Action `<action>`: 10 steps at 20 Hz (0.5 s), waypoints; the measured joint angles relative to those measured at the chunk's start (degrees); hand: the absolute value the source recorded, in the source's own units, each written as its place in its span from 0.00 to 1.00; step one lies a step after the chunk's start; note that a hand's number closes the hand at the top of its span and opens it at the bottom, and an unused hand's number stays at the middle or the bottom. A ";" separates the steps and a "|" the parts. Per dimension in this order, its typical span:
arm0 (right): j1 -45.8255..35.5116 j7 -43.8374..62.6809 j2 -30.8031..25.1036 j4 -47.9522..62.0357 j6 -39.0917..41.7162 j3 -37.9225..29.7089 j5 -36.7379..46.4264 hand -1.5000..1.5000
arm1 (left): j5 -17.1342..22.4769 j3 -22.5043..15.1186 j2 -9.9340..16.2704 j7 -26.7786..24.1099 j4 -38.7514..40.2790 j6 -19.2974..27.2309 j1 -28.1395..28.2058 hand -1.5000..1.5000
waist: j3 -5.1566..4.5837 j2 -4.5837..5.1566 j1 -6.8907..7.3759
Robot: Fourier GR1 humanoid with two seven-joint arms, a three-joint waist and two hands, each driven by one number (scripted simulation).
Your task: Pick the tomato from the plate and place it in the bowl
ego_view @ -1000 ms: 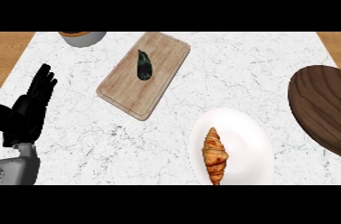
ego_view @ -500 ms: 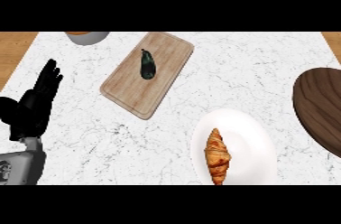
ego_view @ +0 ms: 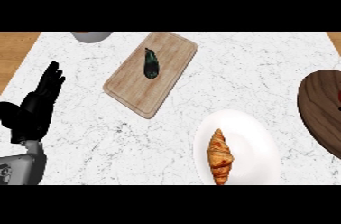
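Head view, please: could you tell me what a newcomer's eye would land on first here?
Most striking is the golden croissant lying on a white plate at the lower right of the marble counter. Next comes the wooden cutting board up the middle, set at an angle, with a dark eggplant lying on it. At the left edge a black robot hand rests open, fingers up, touching nothing.
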 measured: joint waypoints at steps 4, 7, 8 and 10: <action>-4.18 -6.64 0.53 10.21 1.94 1.77 2.94 0.00 | -0.01 0.56 0.29 0.08 0.99 -0.10 -1.12 0.50 | 0.06 0.14 -0.07; -7.34 -11.24 0.50 16.23 5.92 0.22 1.39 0.00 | -0.39 0.13 -0.38 0.33 0.63 0.39 -0.95 0.50 | 0.10 0.16 0.00; -8.08 -12.22 0.59 17.66 7.87 -0.77 0.12 0.00 | -0.71 -0.07 -0.50 0.58 0.65 0.63 -1.15 0.50 | 0.11 0.15 -0.15; -9.54 -13.22 0.85 20.48 11.74 -3.84 -3.60 0.00 | -0.45 0.28 -0.26 0.36 0.85 0.37 -1.04 0.50 | 0.14 0.15 -0.22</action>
